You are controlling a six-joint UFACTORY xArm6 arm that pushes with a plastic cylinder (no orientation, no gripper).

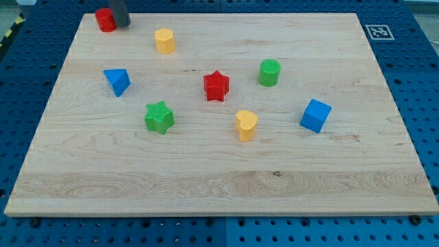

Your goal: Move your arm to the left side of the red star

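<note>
Our dark straight rod comes in at the view's top, far up and to the left of the red star-shaped block, and my tip sits just beside a small red round block, maybe touching it; we cannot tell for sure. We have no pincer at all, only the rod, so nothing is held and nothing can open or close. The red star sits near the middle of the pale wooden table. We think the trip to the star has hardly begun. Next, my tip should slide down and across to the bare spot just left of the star. On the way it should keep clear of the yellow six-sided block above and left of the star, and stop before bumping the star. Left of the star are a blue pointy block and a green star-shaped block. Up and right of it is a green round block; below and right are a yellow heart-shaped block and a blue cube. We count eight blocks: two red, two yellow, two green, two blue.
</note>
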